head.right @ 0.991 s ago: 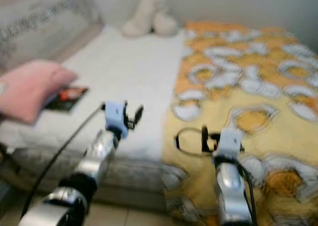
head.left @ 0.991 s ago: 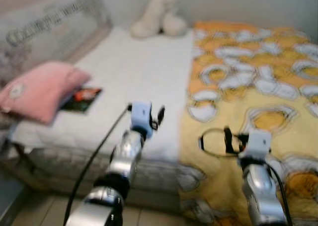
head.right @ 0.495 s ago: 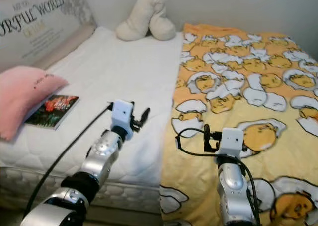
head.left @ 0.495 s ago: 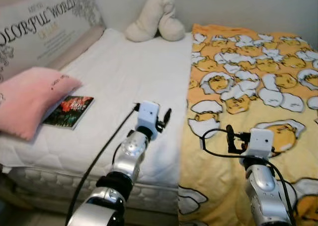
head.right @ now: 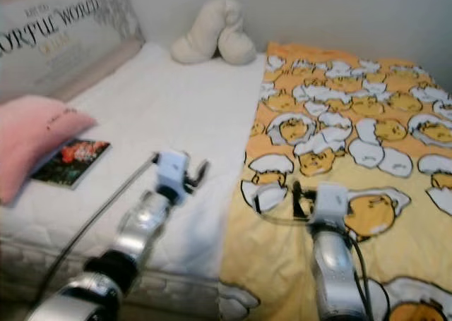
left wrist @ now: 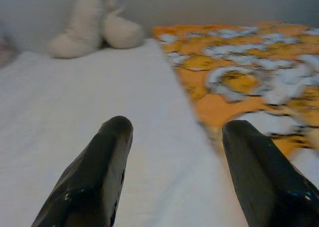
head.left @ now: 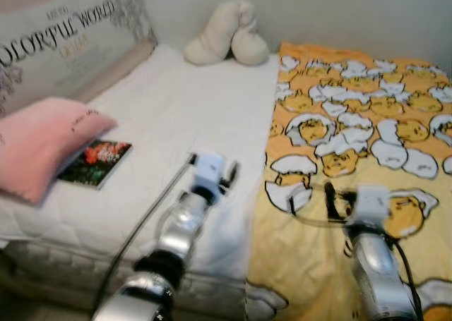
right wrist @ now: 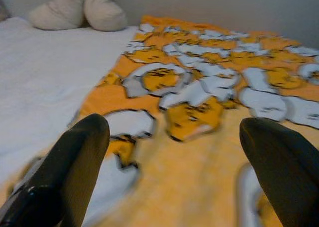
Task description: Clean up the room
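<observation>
Since the earlier frame the view has shifted slightly and blurred; both arms remain raised over the bed [head.left: 176, 109]. Left gripper [left wrist: 174, 132] hovers above the white mattress, fingers spread, holding nothing. Right gripper [right wrist: 174, 132] hovers above the yellow blanket [head.left: 367, 123], fingers spread, empty. A book [head.left: 95, 162] lies on the mattress, touching the pink pillow [head.left: 42, 141]. A cream plush [head.left: 227, 33] rests at the wall.

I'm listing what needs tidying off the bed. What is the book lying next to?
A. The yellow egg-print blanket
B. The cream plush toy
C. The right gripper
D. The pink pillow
D: the book lies on the white mattress right beside the pink pillow, far from the plush and blanket.
</observation>
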{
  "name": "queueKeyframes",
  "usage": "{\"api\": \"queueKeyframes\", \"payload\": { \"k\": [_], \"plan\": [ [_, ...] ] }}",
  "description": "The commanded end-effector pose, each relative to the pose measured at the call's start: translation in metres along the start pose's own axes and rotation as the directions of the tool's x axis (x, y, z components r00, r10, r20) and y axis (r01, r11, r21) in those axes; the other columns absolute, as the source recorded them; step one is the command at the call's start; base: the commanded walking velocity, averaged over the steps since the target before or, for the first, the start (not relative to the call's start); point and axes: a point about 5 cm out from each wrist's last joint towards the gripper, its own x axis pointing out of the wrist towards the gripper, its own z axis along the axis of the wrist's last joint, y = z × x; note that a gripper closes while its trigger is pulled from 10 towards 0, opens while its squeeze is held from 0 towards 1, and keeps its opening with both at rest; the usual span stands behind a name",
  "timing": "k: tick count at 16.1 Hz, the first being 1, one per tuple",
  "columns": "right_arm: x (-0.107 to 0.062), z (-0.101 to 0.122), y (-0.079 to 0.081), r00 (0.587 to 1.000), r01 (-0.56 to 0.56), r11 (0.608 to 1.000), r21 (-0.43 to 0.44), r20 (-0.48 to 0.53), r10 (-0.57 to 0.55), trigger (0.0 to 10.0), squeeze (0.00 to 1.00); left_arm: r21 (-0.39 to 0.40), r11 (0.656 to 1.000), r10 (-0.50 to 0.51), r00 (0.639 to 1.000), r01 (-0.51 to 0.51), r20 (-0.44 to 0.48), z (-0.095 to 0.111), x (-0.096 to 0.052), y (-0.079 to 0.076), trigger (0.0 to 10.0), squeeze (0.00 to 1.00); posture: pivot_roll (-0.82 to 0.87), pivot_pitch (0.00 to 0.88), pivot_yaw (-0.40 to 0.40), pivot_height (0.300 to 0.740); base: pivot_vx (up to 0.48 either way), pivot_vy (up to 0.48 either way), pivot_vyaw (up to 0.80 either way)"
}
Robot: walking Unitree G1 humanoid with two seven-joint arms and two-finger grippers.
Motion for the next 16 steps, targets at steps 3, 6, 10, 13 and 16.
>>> {"api": "queueKeyframes", "payload": {
  "k": [3, 6, 10, 13, 16],
  "plan": [
    [0.018, -0.008, 0.008, 0.997, -0.019, 1.0, -0.004, -0.075, 0.018, 10.0, 0.0, 0.02, 0.999, 0.04, 0.999, -0.04, 0.002, -0.004, -0.014, 0.016, 10.0, 0.0, 0.17, 0.142, 0.032, 0.74, 0.0, 0.0, 0.0],
    [0.033, -0.015, 0.006, 0.982, 0.066, 0.997, 0.037, -0.178, -0.058, 10.0, 0.0, 0.081, 0.995, 0.059, 0.998, -0.057, -0.014, -0.008, -0.037, 0.037, 10.0, 0.0, 0.29, 0.253, 0.052, 0.74, 0.0, 0.0, 0.0],
    [0.021, -0.047, 0.016, 0.933, 0.079, 0.99, 0.116, -0.358, -0.032, 10.0, 0.0, 0.142, 0.988, 0.069, 0.998, -0.068, -0.005, -0.001, -0.056, 0.047, 10.0, 0.0, 0.33, 0.291, 0.046, 0.74, 0.0, 0.0, 0.0],
    [-0.004, -0.079, 0.018, 0.879, 0.009, 0.999, 0.053, -0.476, 0.018, 10.0, 0.0, 0.136, 0.989, 0.055, 0.998, -0.053, -0.014, -0.001, -0.059, 0.04, 10.0, 0.0, 0.31, 0.285, 0.037, 0.74, 0.0, 0.0, 0.0],
    [-0.026, -0.098, 0.018, 0.868, 0.013, 0.999, 0.045, -0.496, 0.011, 10.0, 0.0, 0.142, 0.989, 0.043, 0.999, -0.039, -0.02, 0.002, -0.058, 0.038, 10.0, 0.0, 0.28, 0.272, 0.028, 0.74, 0.0, 0.0, 0.0]
  ]
}}
